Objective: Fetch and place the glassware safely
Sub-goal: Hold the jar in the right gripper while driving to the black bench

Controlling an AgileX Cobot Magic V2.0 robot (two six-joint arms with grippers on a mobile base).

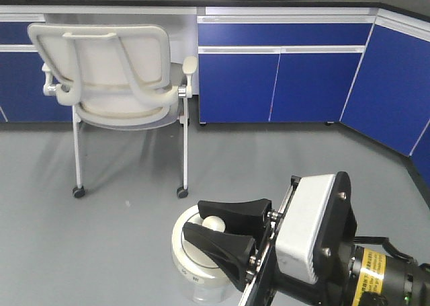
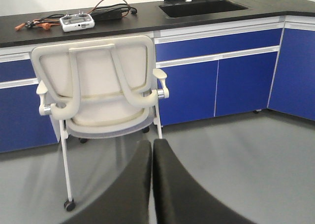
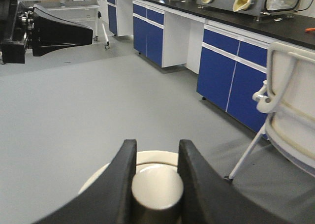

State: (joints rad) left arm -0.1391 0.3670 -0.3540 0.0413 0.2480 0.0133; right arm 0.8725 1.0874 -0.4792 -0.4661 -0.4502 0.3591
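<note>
The right claw [image 3: 156,157] is holding the jar [image 1: 195,274] over the floor [image 3: 74,111].
It is clenching only the lid knob [image 3: 157,188], so slow, level travel is looking safest; the left claw [image 2: 151,152] is sitting closed, empty.

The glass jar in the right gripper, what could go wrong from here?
1. The right gripper pinches only the knob on the lid; if the lid is loose, the glass jar could drop away and break on the floor.
2. The chair stands ahead; driving forward could knock the jar against it.
</note>
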